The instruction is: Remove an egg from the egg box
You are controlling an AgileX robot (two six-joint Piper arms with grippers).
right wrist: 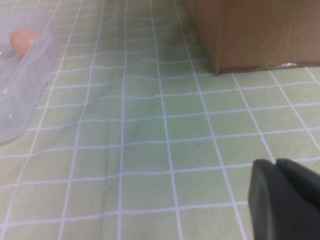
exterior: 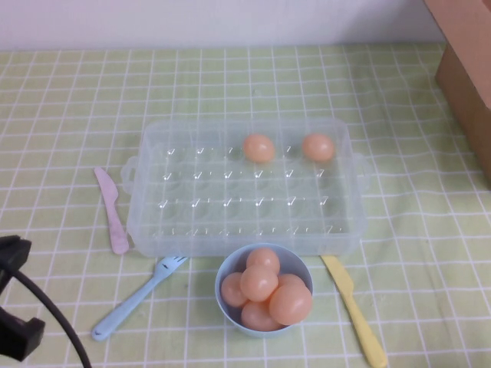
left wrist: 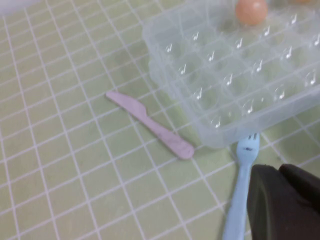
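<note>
Hanging at the near left corner of the green checked cloth surface (exterior: 69, 92), the black left pincer (exterior: 11, 307) shows only in part, and it is closed and empty. The black right pincer (right wrist: 285, 200), seen only in its own wrist view, sits low over bare cloth near a brown cardboard box (right wrist: 250, 30) at the right edge; it is closed and empty too.

Near the front edge stands a small round light-blue bowl (exterior: 227, 305) heaped with orange-peach eggs (exterior: 259, 282). A light-blue plastic fork (exterior: 134, 299) lies to its left, a yellow plastic knife (exterior: 354, 310) to its right.

Just behind the bowl sits the large clear plastic egg box (exterior: 242, 199), with a pink plastic knife (exterior: 113, 208) beside its left wall. One smooth orange-peach egg (exterior: 258, 148) rests in a cell of the far row, and another matching egg (exterior: 317, 147) sits nearer the far right corner of the box.
</note>
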